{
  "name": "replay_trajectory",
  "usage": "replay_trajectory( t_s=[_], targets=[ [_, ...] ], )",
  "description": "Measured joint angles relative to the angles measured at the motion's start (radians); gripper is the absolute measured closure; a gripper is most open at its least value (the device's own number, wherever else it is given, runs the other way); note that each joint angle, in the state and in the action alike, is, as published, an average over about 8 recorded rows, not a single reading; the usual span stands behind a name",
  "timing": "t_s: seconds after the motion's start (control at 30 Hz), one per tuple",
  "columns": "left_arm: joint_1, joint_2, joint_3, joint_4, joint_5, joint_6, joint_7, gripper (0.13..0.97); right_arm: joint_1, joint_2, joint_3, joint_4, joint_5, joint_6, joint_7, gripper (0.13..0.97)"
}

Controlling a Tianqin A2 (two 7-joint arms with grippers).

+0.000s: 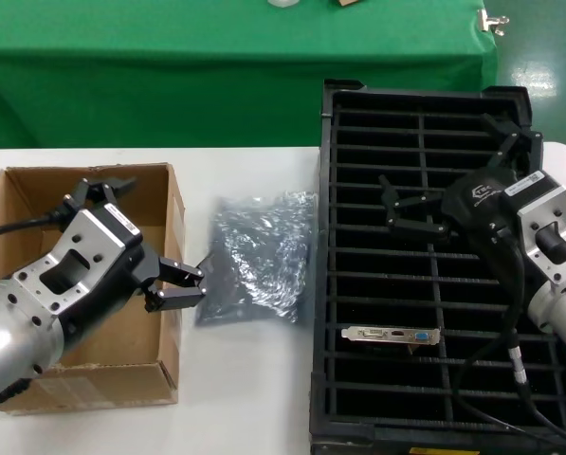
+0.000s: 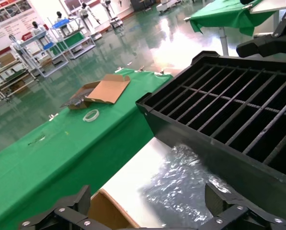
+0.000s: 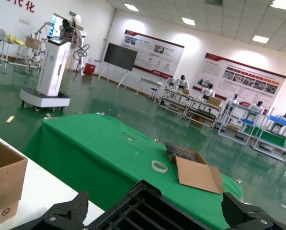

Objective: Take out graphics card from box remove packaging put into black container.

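The brown box (image 1: 17, 204) stands at the left of the white table. My left gripper (image 1: 164, 229) hovers over its right wall, open and empty; in the left wrist view its fingers (image 2: 214, 197) frame the packaging (image 2: 186, 184) and a box corner (image 2: 109, 212). The crinkly packaging (image 1: 259, 254) lies flat between box and black container (image 1: 323, 190). The graphics card (image 1: 392, 335) stands in a near slot, silver bracket up. My right gripper (image 1: 439, 159) hangs open above the container's far half, holding nothing. The right wrist view shows my right gripper (image 3: 154, 208) over the container's corner (image 3: 143, 203) and the box (image 3: 4, 179).
A green-draped table (image 1: 216, 76) runs behind the white one. On it lie a tape roll (image 2: 90, 115) and an open cardboard (image 2: 107, 88) box. Cables (image 1: 515, 365) trail from my right arm over the container's near right part.
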Motion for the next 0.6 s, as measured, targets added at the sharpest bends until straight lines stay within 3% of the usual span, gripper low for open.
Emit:
replay_trajectory(
  t_s=[0.37, 0.6],
  targets=[
    [0.002, -0.002, -0.004, 0.001, -0.017, -0.009, 0.005, 0.191, -0.002, 0.0, 0.0, -0.001, 0.005, 0.002, -0.003, 0.129],
    [0.019, -0.002, 0.001, 0.025, -0.077, -0.063, 0.041, 0.163, -0.02, 0.0, 0.006, -0.008, 0.054, 0.021, -0.038, 0.129]
  ],
)
